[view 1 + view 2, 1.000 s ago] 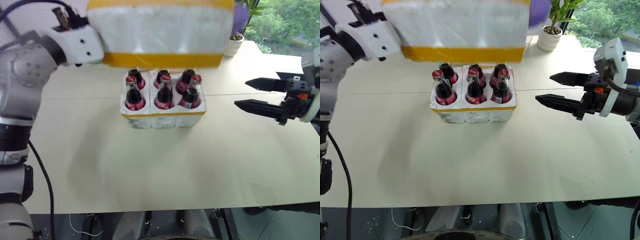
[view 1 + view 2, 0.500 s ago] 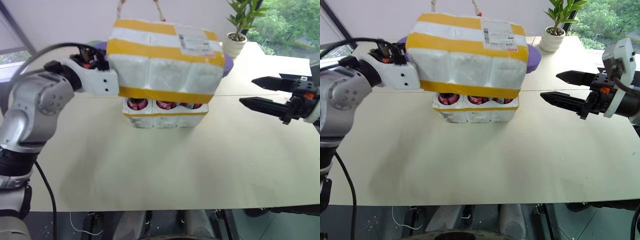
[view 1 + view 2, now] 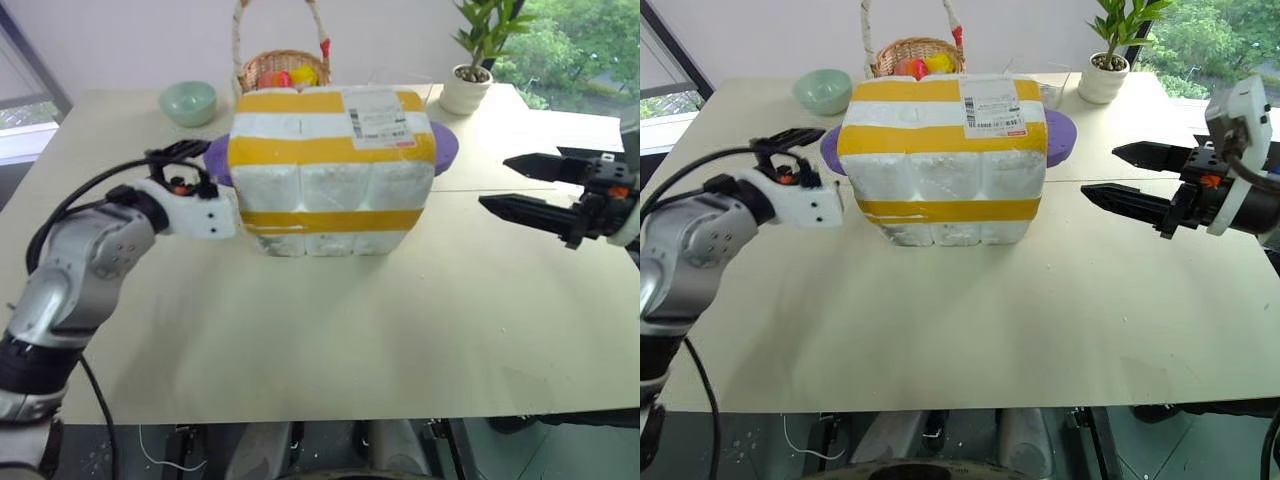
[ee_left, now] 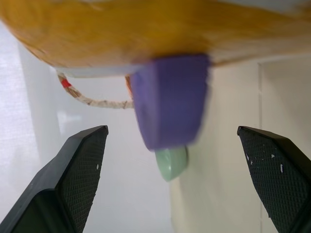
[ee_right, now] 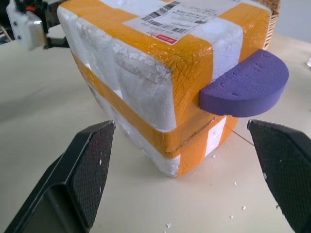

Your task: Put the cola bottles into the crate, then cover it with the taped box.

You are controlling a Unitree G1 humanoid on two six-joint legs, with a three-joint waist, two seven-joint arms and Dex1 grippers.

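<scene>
Left gripper [image 4: 172, 160], as I read it from my console, stands with its two black fingers spread wide and nothing between them, just beside the left face of the taped box [image 3: 330, 165], a white styrofoam box wrapped in wide yellow tape bands with a white shipping label on top. In the left wrist view I see a purple foam tab [image 4: 170, 107] jutting from the box between the spread fingers, and I cannot tell whether the gripper touches the box.

The taped box sits squarely over the crate [image 3: 325, 238], the low white styrofoam block with a yellow tape band, whose lower edge shows beneath the box's rim. The box covers the wells, so I see no cola bottles.

Right gripper [image 3: 520, 187] hangs well apart from the box on its right side, pointing toward it, its black fingers likewise parted wide and empty. In the right wrist view, I see a second purple foam tab [image 5: 245, 82], half-round, projecting from the box's right face.

Behind the box on the pale tabletop [image 3: 350, 330] stand a wicker handled basket [image 3: 280, 65] holding red and yellow items, a pale green bowl [image 3: 188, 102] to the left, and a small potted plant in a white pot [image 3: 466, 85] to the right.
</scene>
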